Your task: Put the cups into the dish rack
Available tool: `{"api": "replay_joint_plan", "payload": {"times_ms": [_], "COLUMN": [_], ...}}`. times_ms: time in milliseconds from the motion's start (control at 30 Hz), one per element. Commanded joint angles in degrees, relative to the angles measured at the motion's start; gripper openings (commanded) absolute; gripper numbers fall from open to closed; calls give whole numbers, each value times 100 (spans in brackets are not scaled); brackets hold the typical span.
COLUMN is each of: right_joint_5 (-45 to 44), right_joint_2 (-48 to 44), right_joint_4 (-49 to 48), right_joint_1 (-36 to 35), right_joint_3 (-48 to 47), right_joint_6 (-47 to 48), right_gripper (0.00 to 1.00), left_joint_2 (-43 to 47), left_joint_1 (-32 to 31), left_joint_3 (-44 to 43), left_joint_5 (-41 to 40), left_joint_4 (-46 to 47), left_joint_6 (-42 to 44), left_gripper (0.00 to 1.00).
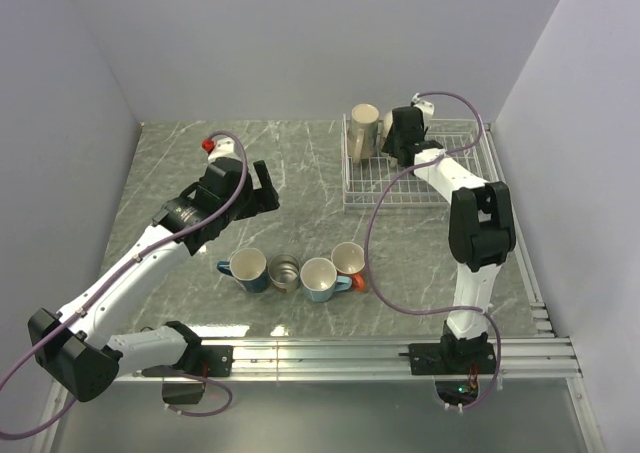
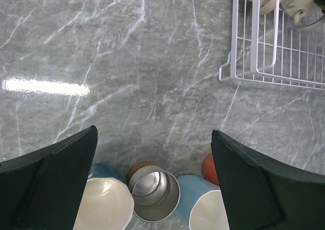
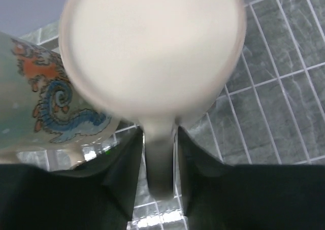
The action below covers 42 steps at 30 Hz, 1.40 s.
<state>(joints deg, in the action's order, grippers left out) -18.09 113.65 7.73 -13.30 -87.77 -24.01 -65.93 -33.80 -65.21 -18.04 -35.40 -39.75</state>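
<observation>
Flanking pale mug (image 3: 152,52) handle, R gripper (image 3: 161,154) (in dish rack (image 1: 400,204)).

The grey marbled table (image 1: 300,173) in front of me carries the white wire dish rack (image 1: 400,199) at its far right and, nearer me, a row of dark blue mug (image 1: 247,270), grey metal mug (image 1: 285,272), light blue mug (image 1: 319,279) and orange mug (image 1: 349,261).

- 1 dish rack (image 1: 440,178), white wire.
- 1 table (image 1: 300,163), grey marble look.
- 6 mugs in all.
- 4 of them on table: dark blue mug (image 1: 245,269), grey metal mug (image 1: 286,272), light blue mug (image 1: 319,279), orange mug (image 1: 349,260).
- 2 in rack: cream mug (image 1: 364,131), white patterned mug (image 3: 45,103).
- 2 arms: left arm (image 1: 150,248), right arm (image 1: 480,223).
</observation>
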Motion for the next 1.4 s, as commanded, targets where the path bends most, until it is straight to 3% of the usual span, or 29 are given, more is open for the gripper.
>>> {"api": "replay_joint_plan", "payload": {"times_ms": [0,100,300,500,767,900,1000,1167,1367], "right_joint_5": [-318,-432,-450,-485,-451,330,525,728,236], "right_joint_2": [44,123,-26,-773,-2389,-3460,-4206,-5176,-6046], "right_joint_4": [-61,193,431,747,1687,2389,2839,3496,4271], "right_joint_1": [38,38,29,20,3,-76,-357,-498,-489], "right_joint_3": [-188,-319,-171,-30,277,786,1216,1552,1596], "right_joint_6": [-69,-77,-86,107,-86,-796,-1122,-1159,-948], "right_gripper": [56,65,70,77,79,79,79,79,80], "left_joint_2": [116,142,142,-77,-420,-972,-1193,-1282,-1677], "left_joint_1": [-21,-30,-30,-30,-144,-765,-1285,-1629,-1735], "left_joint_3": [17,35,-27,-220,-80,52,140,579,685], "left_joint_5": [20,55,99,292,1188,1470,1295,1628,1681], "left_joint_4": [86,86,59,-177,112,173,322,990,1043], "left_joint_6": [169,204,379,731,995,986,986,1065,1215], "left_gripper": [99,99,99,99,99,98,97,94,80]}}
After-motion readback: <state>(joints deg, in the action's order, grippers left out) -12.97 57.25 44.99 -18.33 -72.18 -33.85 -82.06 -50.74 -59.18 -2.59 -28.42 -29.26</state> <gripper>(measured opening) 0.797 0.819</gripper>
